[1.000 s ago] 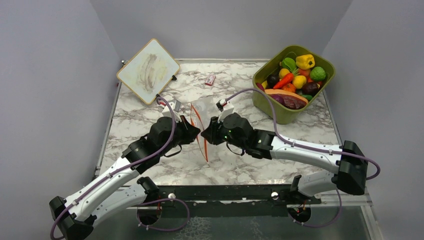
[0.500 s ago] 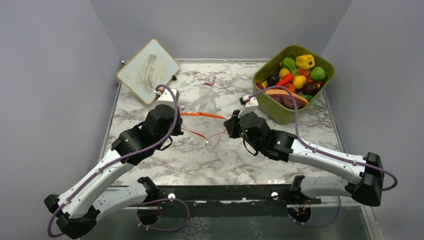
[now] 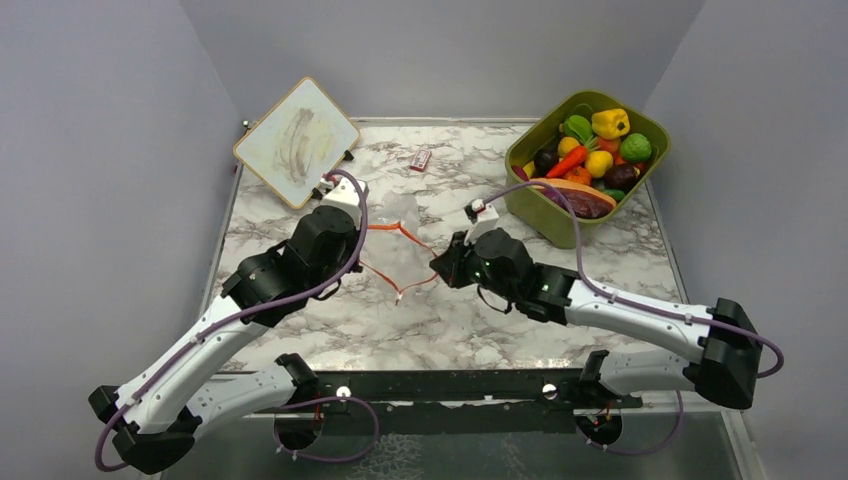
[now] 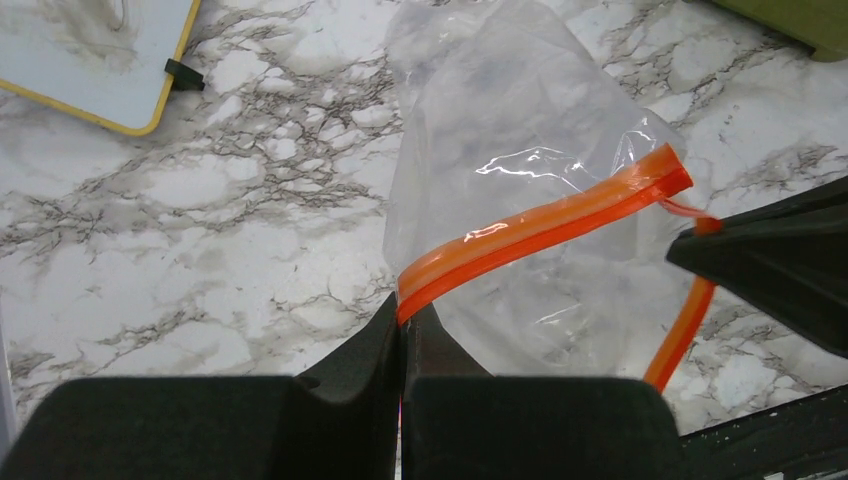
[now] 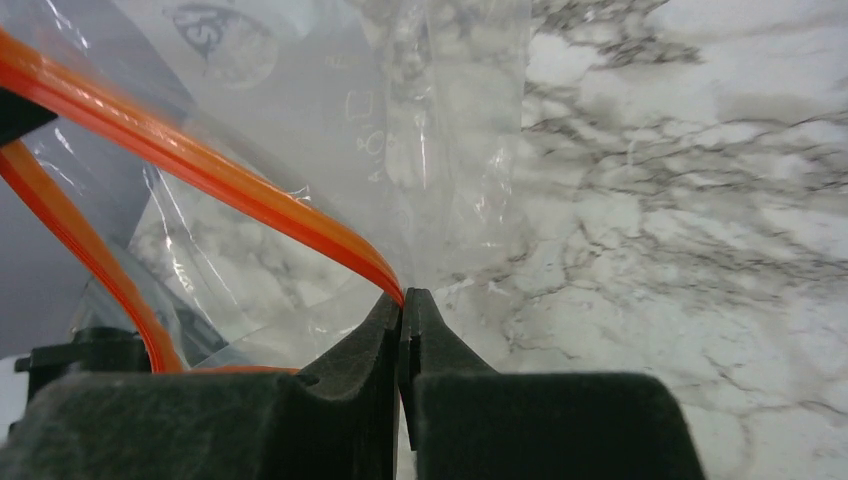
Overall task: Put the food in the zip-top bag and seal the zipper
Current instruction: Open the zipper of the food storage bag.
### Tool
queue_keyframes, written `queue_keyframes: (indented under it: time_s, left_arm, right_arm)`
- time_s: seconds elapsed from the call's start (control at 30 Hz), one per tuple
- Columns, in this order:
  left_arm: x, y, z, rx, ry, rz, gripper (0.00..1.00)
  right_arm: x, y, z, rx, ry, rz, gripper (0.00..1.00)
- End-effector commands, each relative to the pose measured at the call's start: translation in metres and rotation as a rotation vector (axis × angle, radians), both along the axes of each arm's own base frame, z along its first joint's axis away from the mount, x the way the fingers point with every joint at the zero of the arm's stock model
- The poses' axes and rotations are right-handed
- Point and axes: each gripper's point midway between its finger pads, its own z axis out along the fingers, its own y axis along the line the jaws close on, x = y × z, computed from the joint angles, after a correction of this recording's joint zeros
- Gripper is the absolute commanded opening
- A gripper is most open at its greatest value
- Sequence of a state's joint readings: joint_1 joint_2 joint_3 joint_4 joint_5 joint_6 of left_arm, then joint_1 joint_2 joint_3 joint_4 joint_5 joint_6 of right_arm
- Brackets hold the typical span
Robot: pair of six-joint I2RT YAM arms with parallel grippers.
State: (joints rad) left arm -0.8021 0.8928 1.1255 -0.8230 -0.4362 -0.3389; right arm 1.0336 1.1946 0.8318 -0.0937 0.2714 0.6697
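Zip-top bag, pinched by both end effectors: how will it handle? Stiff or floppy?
Likely floppy: the zip-top bag film looks thin and crumpled. Probably very light, since it looks empty. The zipper bends between the left end effector and right end effector, so the mouth may not hold open unaided.

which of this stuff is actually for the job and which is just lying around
For the job: bag, zipper, food in the tub, left gripper and right gripper, both shut on the zipper.
Lying about: whiteboard, packet.
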Motion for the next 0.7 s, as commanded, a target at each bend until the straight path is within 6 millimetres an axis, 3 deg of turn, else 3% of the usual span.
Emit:
queue_keyframes:
  time_s: [0.0, 0.23, 0.4, 0.67]
  left_arm:
    - [-0.002, -0.01, 0.015, -0.017, -0.019, -0.081, 0.0]
    - [-0.003, -0.01, 0.007, 0.045, 0.041, -0.092, 0.0]
    - [0.005, -0.011, -0.004, 0.074, 0.047, -0.067, 0.0]
    - [0.015, -0.018, 0.0, 0.057, -0.006, -0.07, 0.0]
  right_arm:
    - [-0.023, 0.047, 0.006, 0.135, 0.073, 0.213, 0.09]
    - [-0.024, 0.069, 0.021, 0.166, 0.063, 0.287, 0.32]
    - [-0.013, 0.05, 0.048, 0.045, -0.073, 0.269, 0.49]
    - [-0.033, 0.031, 0.074, 0.086, -0.152, 0.338, 0.64]
